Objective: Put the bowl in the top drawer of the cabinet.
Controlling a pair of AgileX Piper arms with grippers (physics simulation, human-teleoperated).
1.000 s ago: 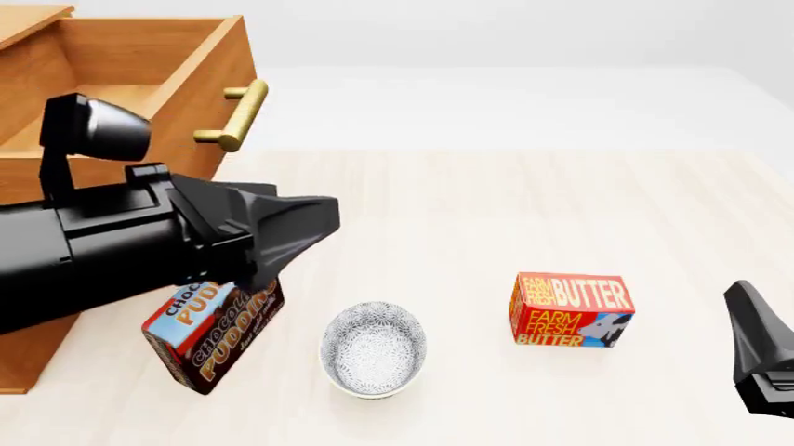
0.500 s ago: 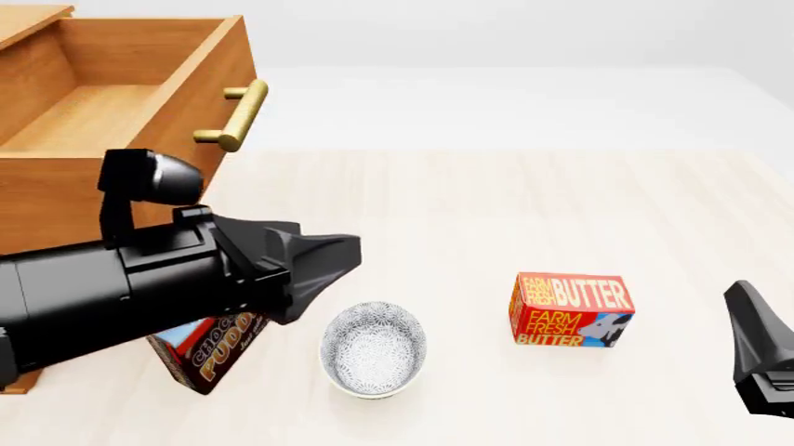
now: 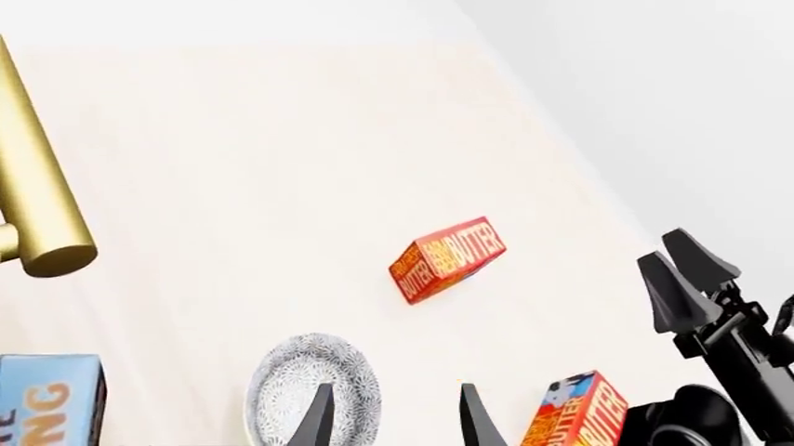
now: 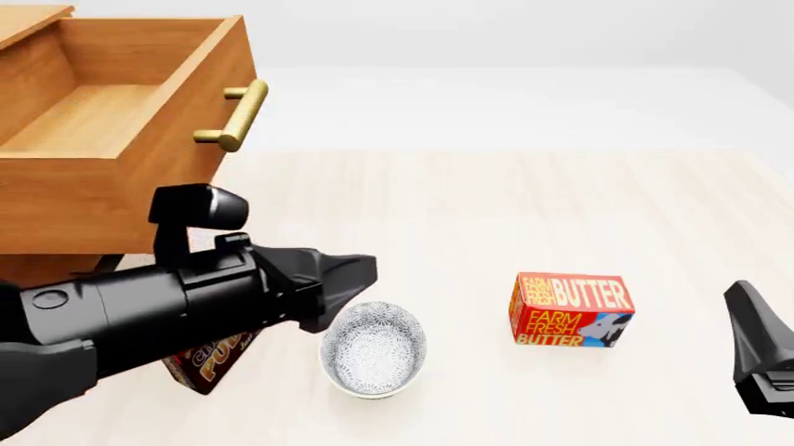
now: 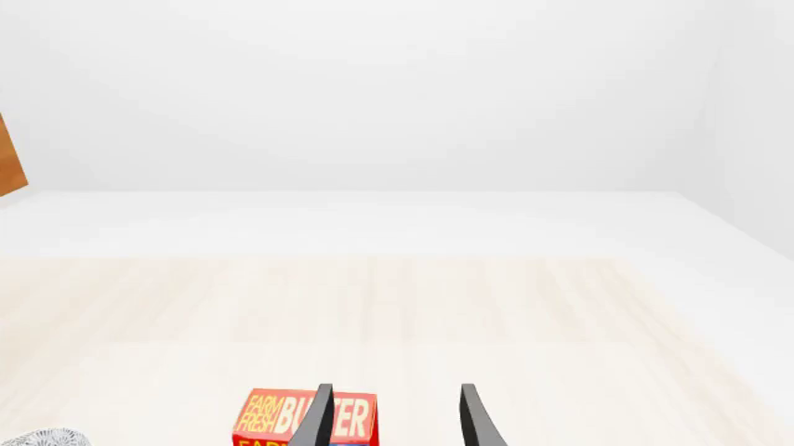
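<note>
The speckled white bowl (image 4: 374, 348) stands upright on the table, near the front edge. My left gripper (image 4: 363, 268) hovers just above and left of it, open and holding nothing. In the left wrist view the bowl (image 3: 310, 392) lies beside one fingertip, not between the two, and the gripper (image 3: 394, 423) is open. The top drawer (image 4: 137, 177) of the cabinet (image 4: 25, 20) is pulled out at far left and looks empty. My right gripper (image 4: 739, 299) waits open at the right edge; the right wrist view also shows it (image 5: 394, 418) open and empty.
A red butter box (image 4: 571, 309) stands right of the bowl. A chocolate pudding box (image 4: 208, 359) leans under my left arm. The drawer's brass handle (image 4: 233, 116) sticks out toward the table. The left wrist view shows another butter box (image 3: 581, 415) near the right arm (image 3: 720, 325).
My left arm has come down from in front of the drawer and slid right, toward the bowl. The drawer is now unobstructed. The right arm has not moved.
</note>
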